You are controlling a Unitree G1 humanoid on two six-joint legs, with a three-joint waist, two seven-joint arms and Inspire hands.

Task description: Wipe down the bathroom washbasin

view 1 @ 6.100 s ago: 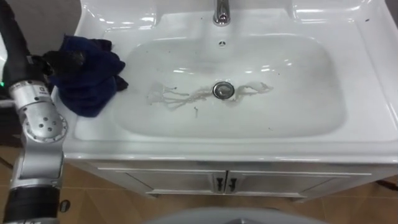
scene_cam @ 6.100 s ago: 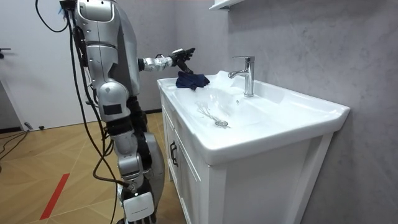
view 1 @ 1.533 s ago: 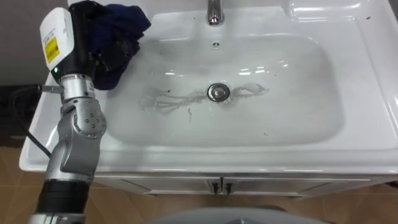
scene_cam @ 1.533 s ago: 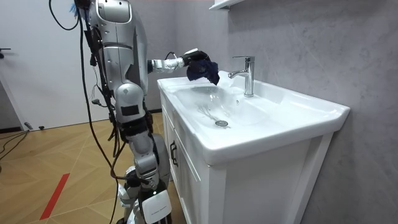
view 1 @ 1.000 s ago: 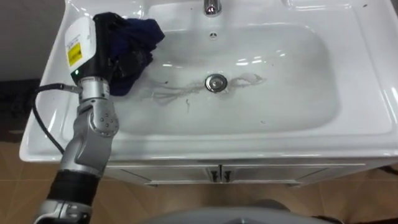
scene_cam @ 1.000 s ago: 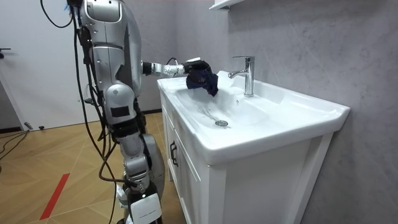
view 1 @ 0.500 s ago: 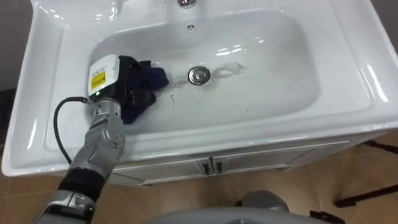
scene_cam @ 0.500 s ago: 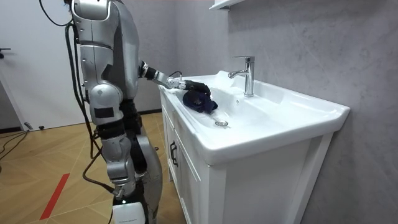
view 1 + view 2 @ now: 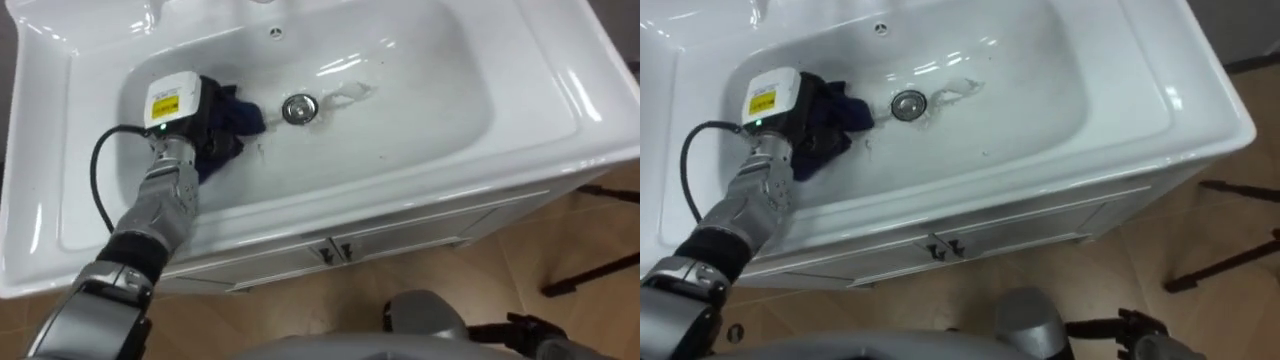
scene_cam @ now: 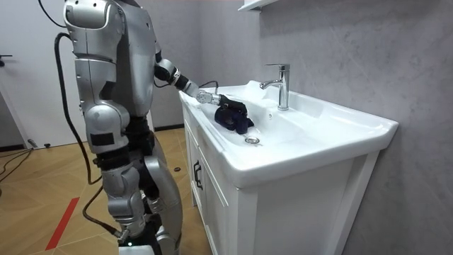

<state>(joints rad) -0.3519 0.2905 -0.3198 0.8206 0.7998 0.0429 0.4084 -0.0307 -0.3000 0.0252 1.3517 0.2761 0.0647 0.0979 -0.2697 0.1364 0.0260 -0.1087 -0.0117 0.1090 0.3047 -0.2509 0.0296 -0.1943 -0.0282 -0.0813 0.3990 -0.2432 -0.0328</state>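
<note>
1 basin [image 9: 430, 120], 1 dark blue cloth [image 9: 236, 120], 1 drain [image 9: 297, 108], 1 faucet [image 10: 282, 85] — 2 cabinet doors [image 9: 420, 238] below.

Grey plaster wall [image 10: 354, 71], herringbone wood floor [image 10: 42, 184] (red strip [image 10: 60, 223] on it), white vanity cabinet [image 10: 297, 212].

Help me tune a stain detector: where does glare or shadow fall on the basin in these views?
Left eye view: bright glare streaks on the basin floor beyond the drain and along its right rim; the dark cloth in the left robot hand shows none. Right eye view: the same streaks. Room view: the chrome faucet gleams.
</note>
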